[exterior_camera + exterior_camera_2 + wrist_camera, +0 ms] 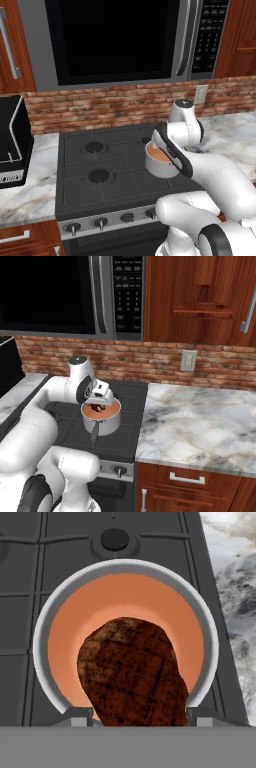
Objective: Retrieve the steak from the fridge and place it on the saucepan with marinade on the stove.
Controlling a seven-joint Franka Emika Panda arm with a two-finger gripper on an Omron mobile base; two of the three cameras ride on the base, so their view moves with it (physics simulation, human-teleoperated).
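I have the steak (131, 672) pinched between my fingers (80, 716), hanging directly over the saucepan (102, 415) on the stove's (80, 172) front right burner, centred above the marinade (70, 627) so it should drop cleanly inside.

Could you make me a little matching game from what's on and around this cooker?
Things:
1. steak
2. marinade
3. saucepan
4. microwave

Descriptions:
A. orange-pink liquid
B. shiny steel, on the stove
C. black, above the brick wall
D. dark red-brown, between the jaws over the pan

Pairs: 1-D, 2-A, 3-B, 4-C
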